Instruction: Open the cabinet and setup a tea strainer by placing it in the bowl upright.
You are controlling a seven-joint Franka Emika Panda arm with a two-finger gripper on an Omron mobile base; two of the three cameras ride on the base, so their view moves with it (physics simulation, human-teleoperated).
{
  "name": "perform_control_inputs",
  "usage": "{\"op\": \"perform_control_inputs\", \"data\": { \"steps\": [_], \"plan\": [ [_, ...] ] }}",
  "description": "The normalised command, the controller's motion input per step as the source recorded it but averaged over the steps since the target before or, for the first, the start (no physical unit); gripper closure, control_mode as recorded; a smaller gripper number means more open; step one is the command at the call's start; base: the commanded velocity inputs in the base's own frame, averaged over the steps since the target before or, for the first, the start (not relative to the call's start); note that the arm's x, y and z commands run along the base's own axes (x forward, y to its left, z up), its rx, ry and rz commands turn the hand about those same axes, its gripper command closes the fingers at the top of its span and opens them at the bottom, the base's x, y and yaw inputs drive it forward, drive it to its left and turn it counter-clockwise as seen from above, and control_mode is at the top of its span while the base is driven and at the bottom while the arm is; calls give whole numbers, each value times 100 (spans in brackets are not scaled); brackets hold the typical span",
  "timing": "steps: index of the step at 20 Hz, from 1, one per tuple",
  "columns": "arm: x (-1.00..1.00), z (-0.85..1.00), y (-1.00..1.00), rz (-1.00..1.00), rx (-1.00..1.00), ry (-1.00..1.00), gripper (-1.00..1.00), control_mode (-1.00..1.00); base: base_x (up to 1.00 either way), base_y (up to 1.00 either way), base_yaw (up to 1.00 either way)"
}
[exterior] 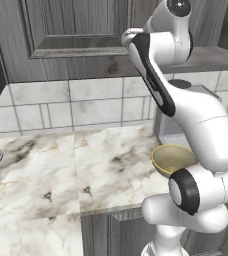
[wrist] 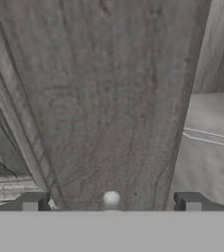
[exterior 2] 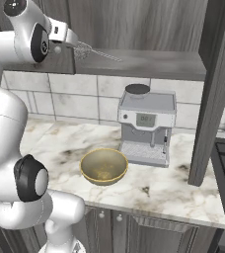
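Gripper (wrist: pixel 111 209) fingertips sit spread wide either side of a small round silver knob (wrist: pixel 111 199), not closed on it, nothing held. Behind the knob: grey wood-grain door of the cabinet (wrist: pixel 104 98). Right base view puts the hand up at the cabinet's left door (exterior 2: pixel 35 66); right door (exterior 2: pixel 215 89) is swung out edge-on. Tea strainer (exterior 2: pixel 83 50) lies on the cabinet's bottom shelf (exterior 2: pixel 149 64), wire handle pointing right. Bowl (exterior 2: pixel 104 166) sits on the marble counter (exterior 2: pixel 183 190) just left of the coffee machine (exterior 2: pixel 146 128).
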Motion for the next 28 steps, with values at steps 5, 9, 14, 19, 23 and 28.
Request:
{"op": "perform_control_inputs", "data": {
  "steps": [5, 9, 14, 19, 23, 28],
  "plan": [
    [4, -17, 0, 0, -1, 3, -100, -100, 0, 0, 0],
    [3, -16, 0, 0, -1, 4, -100, -100, 0, 0, 0],
    [6, -2, 0, 0, 0, 1, -100, -100, 0, 0, 0],
    [1, 0, 0, 0, 0, 0, -100, -100, 0, 0, 0],
    [0, 0, 0, 0, 0, 0, 100, -100, 0, 0, 0],
    [0, 0, 0, 0, 0, 0, 100, -100, 0, 0, 0]
  ]
}}
